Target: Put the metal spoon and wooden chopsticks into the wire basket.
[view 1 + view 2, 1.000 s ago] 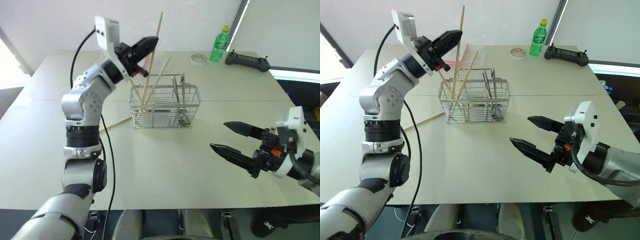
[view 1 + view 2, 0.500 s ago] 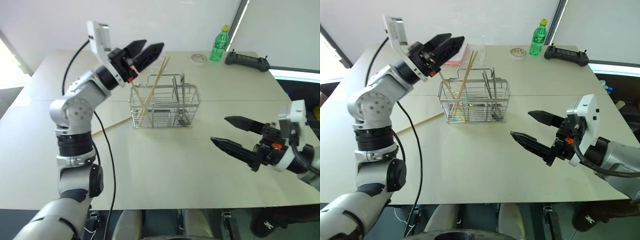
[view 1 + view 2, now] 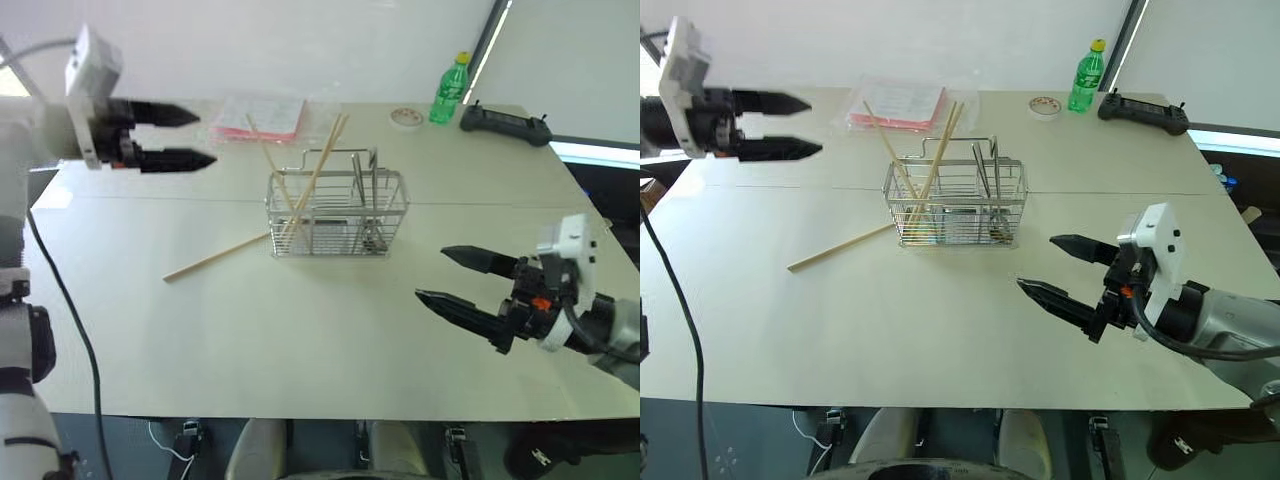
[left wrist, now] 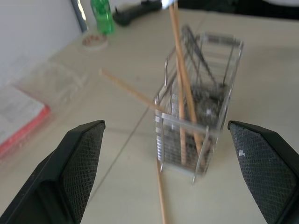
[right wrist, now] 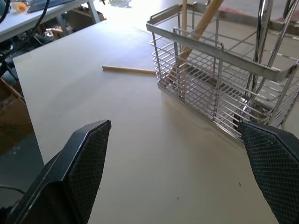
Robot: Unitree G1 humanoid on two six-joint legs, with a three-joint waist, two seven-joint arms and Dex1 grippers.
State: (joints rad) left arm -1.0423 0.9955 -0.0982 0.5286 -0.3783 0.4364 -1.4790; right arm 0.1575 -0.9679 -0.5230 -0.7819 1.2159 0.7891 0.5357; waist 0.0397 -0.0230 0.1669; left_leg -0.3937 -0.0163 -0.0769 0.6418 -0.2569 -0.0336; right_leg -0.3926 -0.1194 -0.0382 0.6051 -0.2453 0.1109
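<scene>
The left pincer [image 3: 205, 139] hangs above the far left part of the surface [image 3: 300, 330], its two black fingers spread apart and holding nothing, their tips aimed toward the wire basket [image 3: 337, 214] but well apart from it. The right pincer [image 3: 428, 275] hovers well above the near right part of the surface, likewise spread wide and empty, pointing leftward past the basket's near right corner. The wire basket, a small rectangular grid of shiny silver wire with see-through sides and a thin wire loop handle, stands upright near the middle of the surface. Inside it, at the left end, stand three wooden chopsticks [image 3: 318, 176], long thin sticks of pale tan wood: two lean together with their upper ends tilted up and to the right, well above the rim, and one crosses them, leaning up and to the left. At the right end of the basket the metal spoon [image 3: 372, 205], slim and silver, stands nearly upright, its bowl low against the wire floor and its handle rising past the rim. A fourth chopstick [image 3: 215, 257] lies flat on the surface just left of the basket, its long axis running diagonally from the basket's near left corner toward the near left. Beyond the basket lie a red-edged packet [image 3: 262, 115], a small dish [image 3: 405, 118], a green bottle [image 3: 448, 89] and a black controller [image 3: 506, 121].
</scene>
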